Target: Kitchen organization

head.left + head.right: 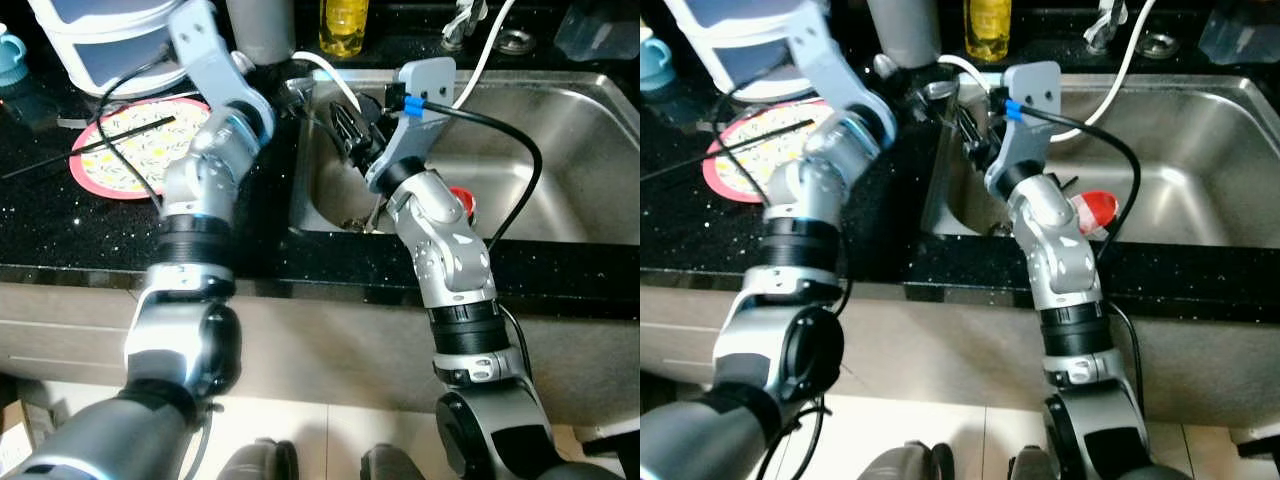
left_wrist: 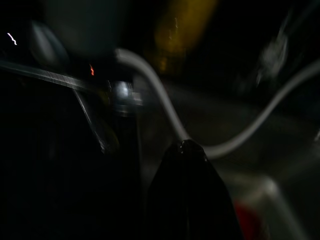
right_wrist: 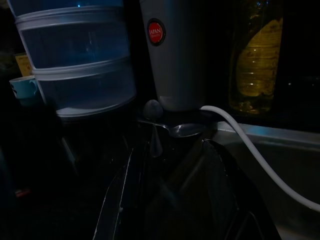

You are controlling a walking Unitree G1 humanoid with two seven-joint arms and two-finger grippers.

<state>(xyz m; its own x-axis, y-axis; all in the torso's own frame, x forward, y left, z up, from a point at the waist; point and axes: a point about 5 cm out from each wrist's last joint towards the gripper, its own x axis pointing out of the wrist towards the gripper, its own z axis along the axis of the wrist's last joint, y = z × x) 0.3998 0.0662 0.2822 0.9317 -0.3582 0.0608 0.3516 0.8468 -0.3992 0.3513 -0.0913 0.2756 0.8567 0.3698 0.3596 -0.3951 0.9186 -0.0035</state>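
Spoon [image 3: 182, 129] lies on counter just beyond right tool [image 3: 170, 165], fingers parted, empty.

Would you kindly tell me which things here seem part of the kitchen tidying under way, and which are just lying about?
In play, as far as I can judge:
- spoon at the sink's corner
- left hand near it
- right hand near it

Lying about:
- floral plate
- yellow bottle
- stacked blue containers
- silver canister
- red object in the sink
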